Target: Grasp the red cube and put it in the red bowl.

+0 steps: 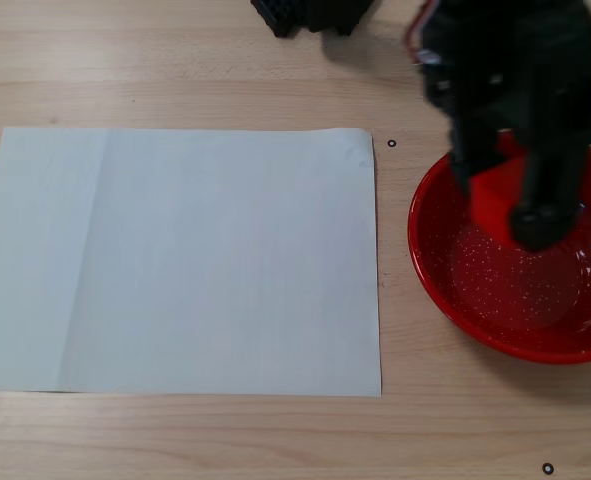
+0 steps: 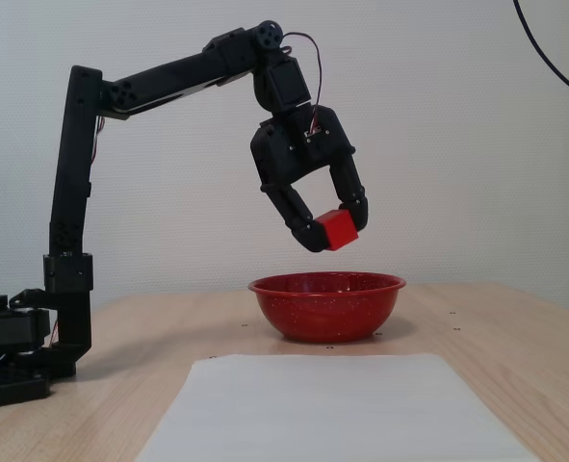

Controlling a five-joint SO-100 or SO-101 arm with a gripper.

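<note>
The hand (image 2: 338, 234) is clamped on the cube (image 2: 340, 229) and hangs in the air right above the bowl (image 2: 327, 306). Going left to right on the worktop (image 1: 175, 60), a flat white paper sheet (image 1: 180, 260) comes first, then the bowl. The carrying looks done; I think the drop is next, so the hand must let go. The cube is small and smooth with sharp edges. The bowl is round, shiny red, with tiny white dots.

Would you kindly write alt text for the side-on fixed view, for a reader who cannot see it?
A black robot arm's gripper holds the red cube in the air directly above the red bowl, clear of its rim. The bowl sits on a wooden table, behind a white sheet of paper.
</note>
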